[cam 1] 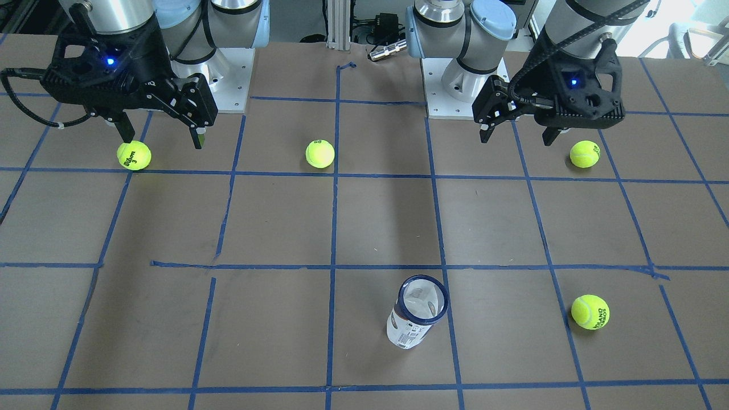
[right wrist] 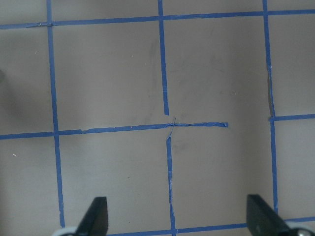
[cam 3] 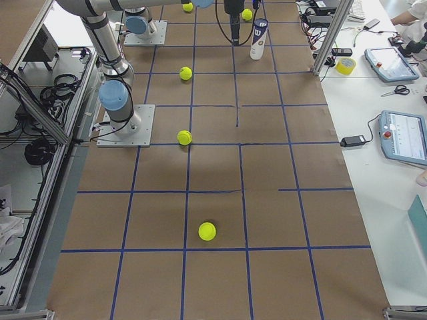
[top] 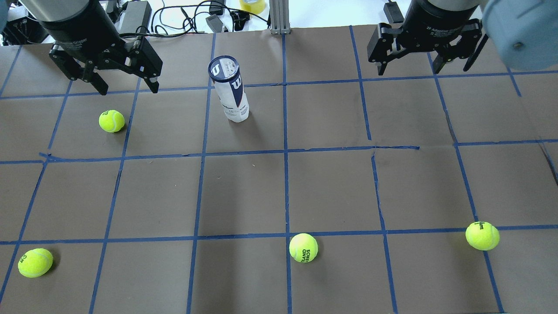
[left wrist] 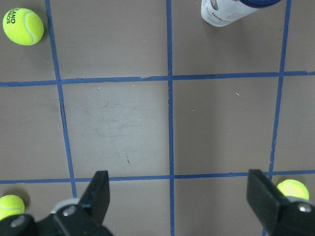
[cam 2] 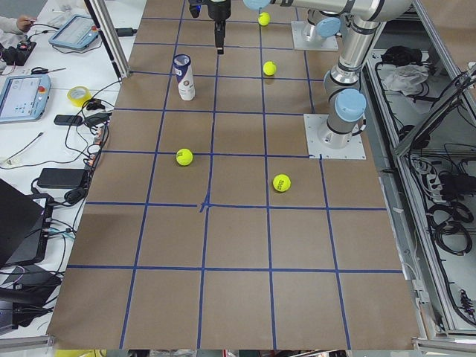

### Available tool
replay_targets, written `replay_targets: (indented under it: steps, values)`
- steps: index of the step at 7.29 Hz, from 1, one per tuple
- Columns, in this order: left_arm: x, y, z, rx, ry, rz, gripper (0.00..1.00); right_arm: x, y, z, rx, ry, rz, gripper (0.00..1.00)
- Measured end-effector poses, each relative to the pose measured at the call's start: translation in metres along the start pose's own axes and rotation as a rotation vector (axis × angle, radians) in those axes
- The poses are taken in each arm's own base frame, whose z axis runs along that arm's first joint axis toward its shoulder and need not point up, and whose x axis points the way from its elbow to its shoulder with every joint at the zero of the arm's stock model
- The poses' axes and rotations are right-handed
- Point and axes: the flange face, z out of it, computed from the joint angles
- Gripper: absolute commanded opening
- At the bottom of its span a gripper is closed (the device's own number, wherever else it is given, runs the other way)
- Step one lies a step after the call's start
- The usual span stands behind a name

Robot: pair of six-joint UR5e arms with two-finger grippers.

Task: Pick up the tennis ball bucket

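Observation:
The tennis ball bucket (top: pixel 231 91) stands upright on the brown table: a clear tube with a white and navy label and a dark blue rim. It also shows in the front-facing view (cam 1: pixel 416 313) and at the top edge of the left wrist view (left wrist: pixel 231 12). My left gripper (top: pixel 128 90) hangs open and empty above the table, apart from the bucket on its right in the overhead view. My right gripper (top: pixel 425 69) hangs open and empty far to the bucket's right. The front-facing view shows the left gripper (cam 1: pixel 517 136) and the right gripper (cam 1: pixel 162 139), both open.
Several yellow-green tennis balls lie loose on the table: one near my left gripper (top: pixel 111 121), one at the near left (top: pixel 35 262), one near the middle (top: pixel 303 247), one at the near right (top: pixel 482 235). Blue tape lines grid the table. Cables and devices lie beyond the far edge.

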Motion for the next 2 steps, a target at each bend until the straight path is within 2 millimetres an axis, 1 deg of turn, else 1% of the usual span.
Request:
replay_targets:
  steps: [2]
  values:
    - [-0.0042, 0.0044, -0.0032, 0.002, 0.001, -0.009, 1.0, -0.0001, -0.0002, 0.0005, -0.001, 0.0, 0.001, 1.0]
